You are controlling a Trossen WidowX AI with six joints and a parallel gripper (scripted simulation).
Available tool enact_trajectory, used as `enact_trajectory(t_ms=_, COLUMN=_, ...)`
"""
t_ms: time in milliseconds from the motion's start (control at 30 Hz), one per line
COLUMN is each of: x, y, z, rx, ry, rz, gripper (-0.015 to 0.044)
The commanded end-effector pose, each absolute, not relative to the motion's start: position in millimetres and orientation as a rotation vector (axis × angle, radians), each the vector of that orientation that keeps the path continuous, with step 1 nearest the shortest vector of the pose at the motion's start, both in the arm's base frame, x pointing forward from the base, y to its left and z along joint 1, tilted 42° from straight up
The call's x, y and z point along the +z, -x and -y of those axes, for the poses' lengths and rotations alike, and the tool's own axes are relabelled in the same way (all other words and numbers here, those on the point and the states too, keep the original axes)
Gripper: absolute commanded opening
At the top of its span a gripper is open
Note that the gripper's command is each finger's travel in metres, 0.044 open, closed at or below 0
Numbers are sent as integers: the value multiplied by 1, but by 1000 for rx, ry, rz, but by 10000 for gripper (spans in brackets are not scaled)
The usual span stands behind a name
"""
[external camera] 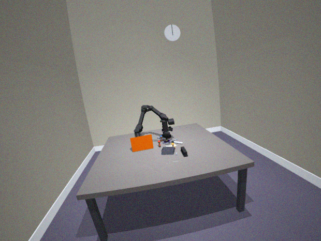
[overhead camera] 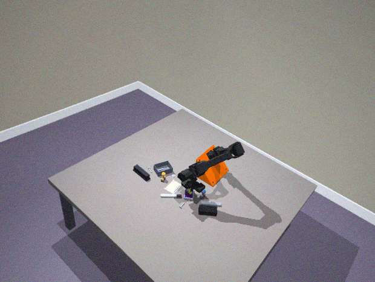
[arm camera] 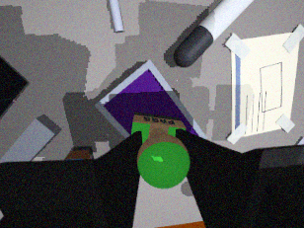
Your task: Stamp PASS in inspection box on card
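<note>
My gripper [arm camera: 158, 135] is shut on the PASS stamp [arm camera: 164, 164] [overhead camera: 189, 191], which has a green round knob, a brown body and small dark lettering on its edge. The stamp is over the near right part of the purple ink pad [arm camera: 143, 87] [overhead camera: 188, 195] in its pale tray; whether its face touches the pad is hidden. The cream card [arm camera: 271, 45] [overhead camera: 172, 187] is taped down to the right of the pad in the wrist view. Its box [arm camera: 271, 64] is a thin outline, with no print visible inside.
A white marker [arm camera: 224, 24] [overhead camera: 168, 195] lies near the pad and card. A blue-knobbed stamp [overhead camera: 203, 192], a yellow-knobbed one [overhead camera: 163, 173] and a red-knobbed one [external camera: 159, 142] stand around. A grey box [external camera: 168, 151], black blocks [overhead camera: 141, 172] [overhead camera: 207, 209] and an orange panel [external camera: 142, 143] are nearby.
</note>
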State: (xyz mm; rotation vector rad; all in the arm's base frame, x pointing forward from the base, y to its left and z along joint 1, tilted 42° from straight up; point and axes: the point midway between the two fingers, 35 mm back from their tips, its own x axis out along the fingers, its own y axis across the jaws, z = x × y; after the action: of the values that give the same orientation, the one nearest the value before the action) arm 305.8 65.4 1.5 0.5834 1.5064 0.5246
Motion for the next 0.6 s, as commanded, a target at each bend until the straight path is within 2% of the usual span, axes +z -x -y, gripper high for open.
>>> enact_trajectory(t_ms=0, x=4, y=-306, z=-64, rx=531, ry=-585, rz=-1502, gripper=0)
enact_trajectory(t_ms=567, x=16, y=-307, z=-53, rx=529, ry=-583, rz=-1502, gripper=0)
